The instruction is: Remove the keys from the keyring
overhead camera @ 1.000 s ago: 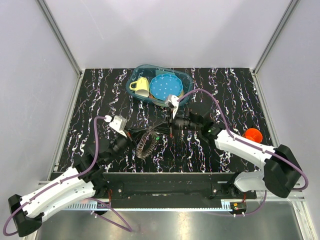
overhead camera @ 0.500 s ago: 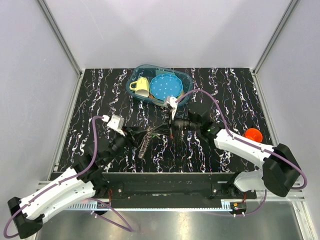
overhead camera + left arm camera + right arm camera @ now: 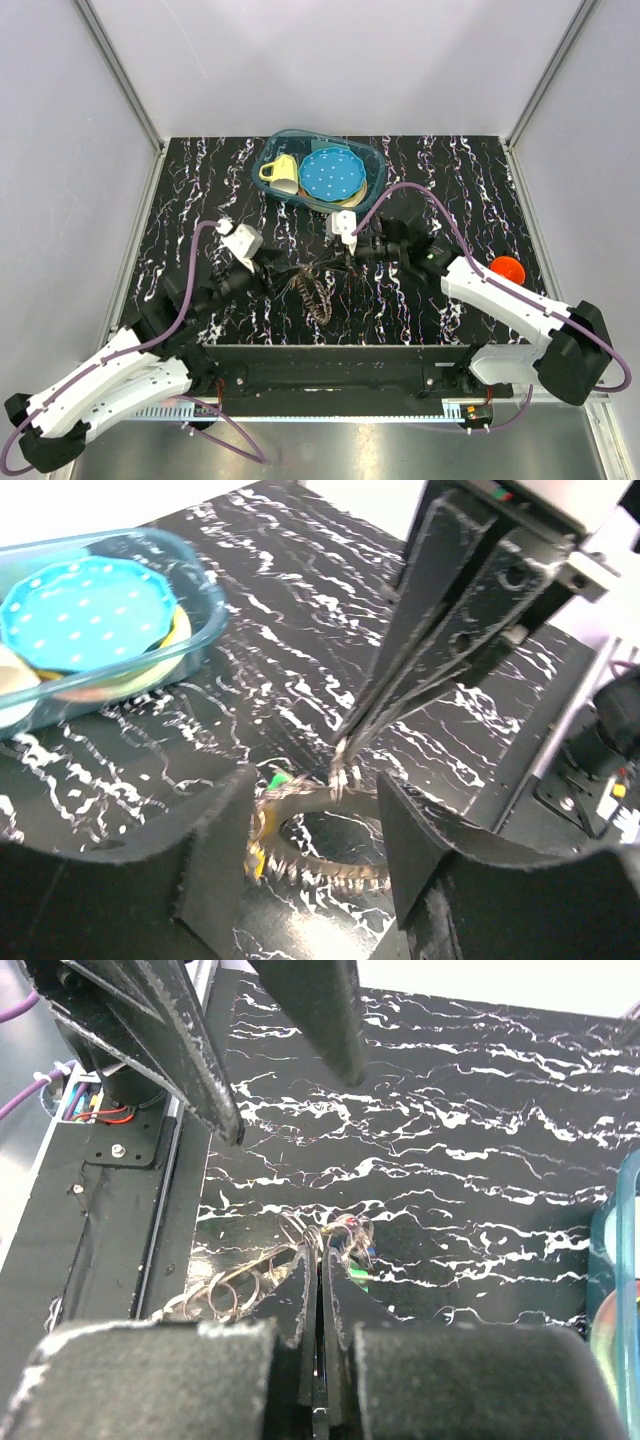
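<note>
The keyring [image 3: 338, 783] hangs from my right gripper [image 3: 343, 764], which is shut on it just above the black marbled table. Its grey-brown speckled fob [image 3: 330, 880] curls below, between the spread fingers of my open left gripper [image 3: 315, 840], which touches nothing. A green key [image 3: 276, 779] and a yellow key [image 3: 256, 858] sit on the fob's left end. In the right wrist view the keys [image 3: 358, 1235] bunch at the tips of my right gripper [image 3: 320, 1260]. From above, the left gripper [image 3: 270, 275] faces the right gripper [image 3: 341, 263] with the fob [image 3: 314, 292] between them.
A teal clear container [image 3: 372, 158] at the back holds a blue dotted plate [image 3: 330, 172] and a yellow cup [image 3: 279, 171]. An orange cup [image 3: 506, 269] stands at the right. The black base rail [image 3: 340, 365] runs along the near edge.
My left gripper has opened and let go of the keyring's fob. The fob has swung towards the right and now hangs from the right gripper alone.
</note>
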Robot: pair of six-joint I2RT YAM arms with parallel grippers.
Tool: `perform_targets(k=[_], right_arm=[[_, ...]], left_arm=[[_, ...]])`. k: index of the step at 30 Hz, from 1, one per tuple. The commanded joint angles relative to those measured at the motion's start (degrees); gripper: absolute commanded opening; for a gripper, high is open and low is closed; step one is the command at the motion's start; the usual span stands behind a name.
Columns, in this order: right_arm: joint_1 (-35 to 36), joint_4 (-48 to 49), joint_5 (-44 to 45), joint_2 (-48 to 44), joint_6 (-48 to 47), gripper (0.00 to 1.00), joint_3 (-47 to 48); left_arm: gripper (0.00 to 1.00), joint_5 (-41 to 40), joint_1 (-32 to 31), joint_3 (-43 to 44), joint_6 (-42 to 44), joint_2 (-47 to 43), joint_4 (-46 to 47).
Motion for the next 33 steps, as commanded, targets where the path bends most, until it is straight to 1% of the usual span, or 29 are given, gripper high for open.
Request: perform_targets(k=[1,5,8,10,16,20,23,26,27,30,31,33], right_arm=[[-0.32,-0.16,-4.28,-1.87,-6.48,0.0,4.01],[-0.33,0.54,-4.8,-1.61,-5.52,0.0,3.75],[-0.32,2.82,-4.89,-2.04,-3.94,0.0,2.61],[-0.33,3.26,-5.15,-2.22,-3.41,0.0,2.17],[-0.24,4.05,-6.56,-2.75,-1.65,0.0,1.03],[-0.32,5.64,-6.65,-3.54,-0.94,0.0,-0.47],[-0.32,5.64,-6.74,-3.45,-0.51,0.0,-0.47],[-0.24,5.99,-6.83,-3.19,-0.07,0.0,-0.65],[-0.32,6.25,-6.74,-3.19,0.11,0.0,-0.56],[-0.33,6.69,-5.51,-2.75,1.77,0.0,-0.38],[-0.33,6.69,-3.25,-2.4,2.74,0.0,0.14],[-0.24,6.17,-0.6,-2.14,4.93,0.0,0.84]], left_arm=[[0.54,13.58,0.1,5.02,4.55,3.82,-1.5],[0.51,16.51,0.1,5.82,4.99,6.46,-2.03],[0.47,15.98,0.1,7.05,5.78,8.4,-4.31],[0.46,14.93,0.1,7.23,5.87,8.84,-4.75],[0.45,14.58,0.1,3.8,6.14,8.49,-0.54],[0.4,13.96,0.1,2.22,6.05,8.93,1.83],[0.37,13.26,0.1,2.74,6.57,9.71,1.4],[0.31,14.22,0.1,3.53,6.84,10.95,0.17],[0.24,14.66,0.1,3.62,6.84,11.21,-0.18],[0.09,15.19,0.1,3.8,6.93,11.04,-0.97],[0.0,14.93,0.1,3.71,6.93,10.78,-1.24],[0.0,14.4,0.19,3.53,6.84,10.34,-2.11]])
